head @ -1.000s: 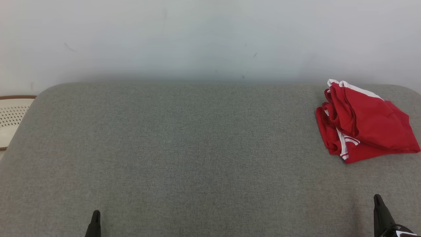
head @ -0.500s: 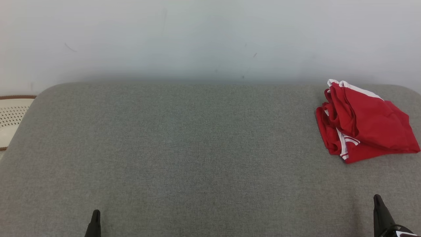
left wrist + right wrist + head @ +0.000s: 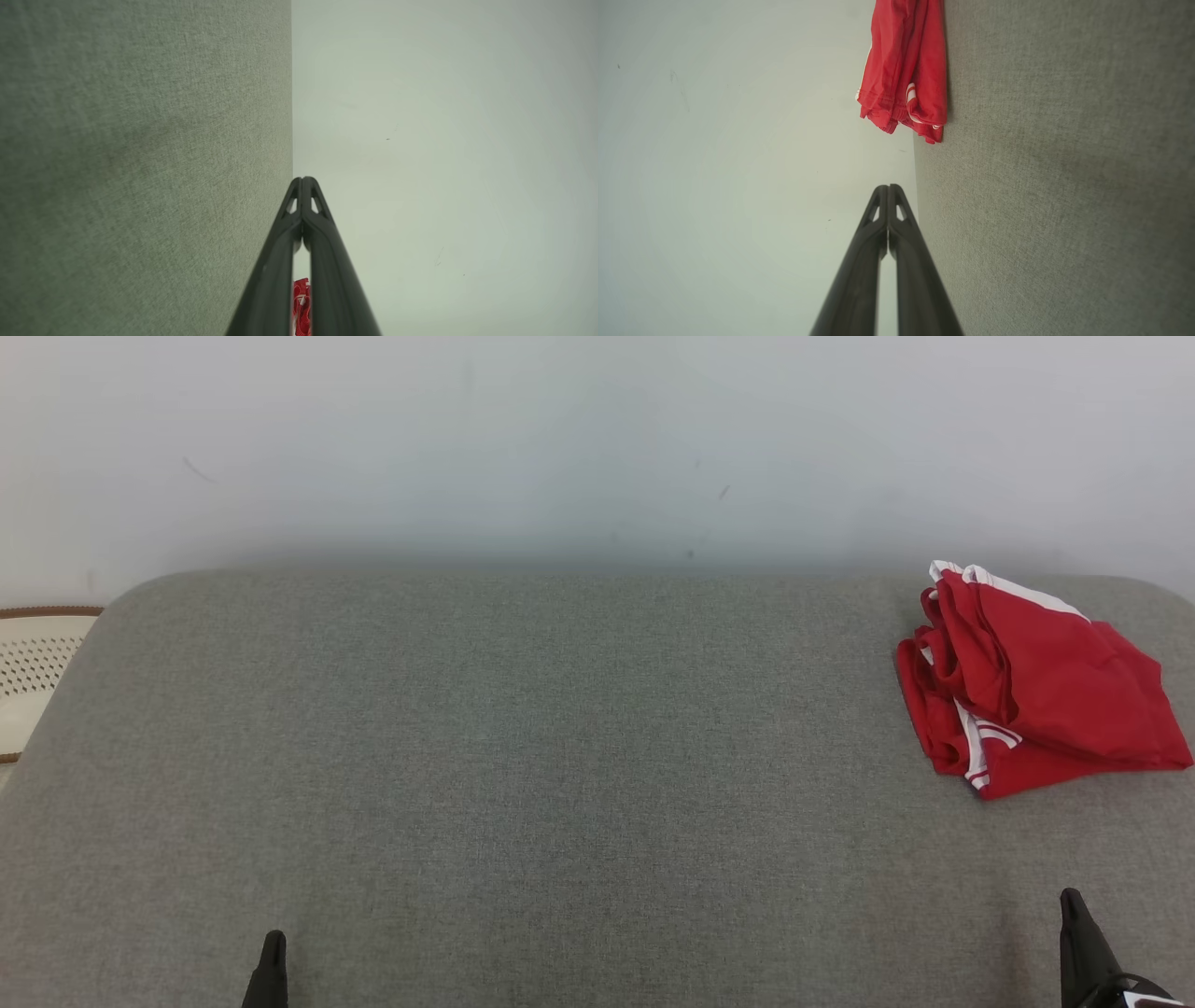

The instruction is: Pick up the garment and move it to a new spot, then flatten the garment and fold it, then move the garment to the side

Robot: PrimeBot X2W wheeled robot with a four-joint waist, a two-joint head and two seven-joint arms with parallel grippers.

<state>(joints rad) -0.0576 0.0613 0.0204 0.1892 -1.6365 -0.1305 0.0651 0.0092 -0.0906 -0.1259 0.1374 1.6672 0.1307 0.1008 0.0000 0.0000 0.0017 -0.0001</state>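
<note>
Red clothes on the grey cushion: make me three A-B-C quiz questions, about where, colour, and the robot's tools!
1. Where on the grey cushion is the garment? A. far right, toward the back B. middle C. front left
2. Which colours is the garment? A. blue and yellow B. red and white C. all green
3. How are the left tool and right tool? A. both shut, empty B. wide open C. gripping the garment
Answers: A, it lies at the head view's right edge; B, red cloth with white trim; A, each tool's fingers meet at the tips, holding nothing.
</note>
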